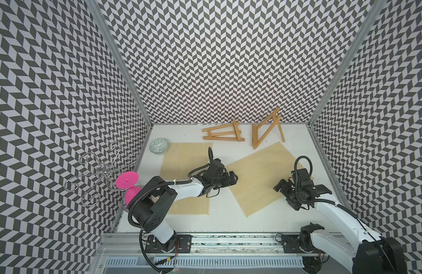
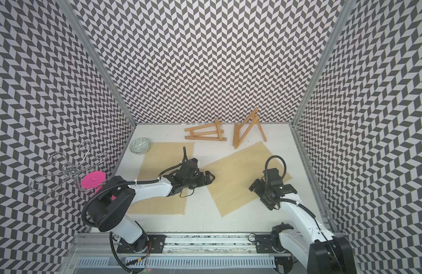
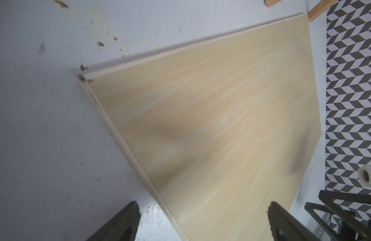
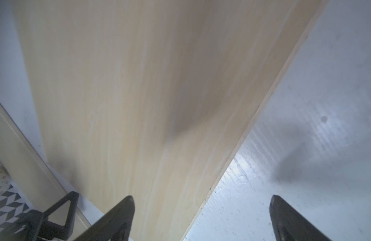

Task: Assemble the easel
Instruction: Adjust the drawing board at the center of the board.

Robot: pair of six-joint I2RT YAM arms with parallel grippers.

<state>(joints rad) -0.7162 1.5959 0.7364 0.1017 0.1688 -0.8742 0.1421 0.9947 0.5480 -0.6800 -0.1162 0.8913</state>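
Two wooden easel frames sit near the back wall in both top views. One lies flat (image 1: 223,134) (image 2: 205,134); the other (image 1: 267,129) (image 2: 246,130) stands propped up at a tilt. A tilted plywood board (image 1: 260,187) (image 2: 231,189) lies on the white table in front of them. My left gripper (image 1: 231,178) (image 3: 204,206) is open, low over the board's left edge (image 3: 126,144). My right gripper (image 1: 282,189) (image 4: 201,199) is open, straddling the board's front edge. Neither holds anything. Both easels are well beyond the grippers.
A second plywood board (image 1: 186,151) lies under the left arm. A patterned bowl (image 1: 159,146) sits at the back left corner. A wire stand (image 1: 103,168) and a pink disc (image 1: 127,180) stand by the left wall. Patterned walls enclose the table.
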